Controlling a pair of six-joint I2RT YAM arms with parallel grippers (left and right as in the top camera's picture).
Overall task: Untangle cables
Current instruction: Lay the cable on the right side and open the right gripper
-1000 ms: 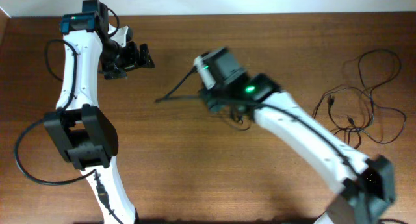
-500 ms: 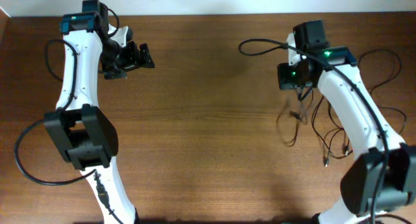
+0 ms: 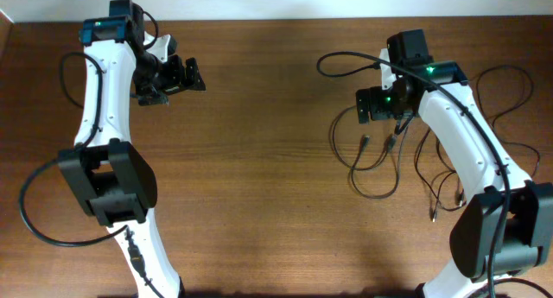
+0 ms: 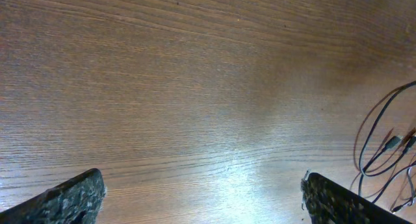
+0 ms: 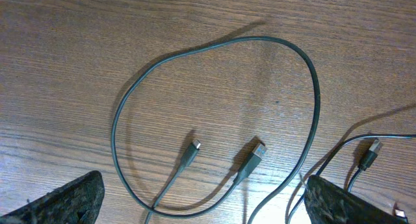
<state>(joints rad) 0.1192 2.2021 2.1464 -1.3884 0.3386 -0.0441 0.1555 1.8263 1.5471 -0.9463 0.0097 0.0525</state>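
The cables (image 5: 260, 37) are spread in loose loops over the right side of the wooden table (image 3: 259, 177). In the right wrist view one of them is laid out in a wide ring, and two plugs (image 5: 257, 150) are seen resting inside it, near each other but apart. The right gripper (image 3: 371, 105) is held above this ring, its jaws parted wide with nothing between them. The left gripper (image 3: 187, 75) is held over bare wood at the far left, well apart from the cables, its jaws likewise spread wide and empty.
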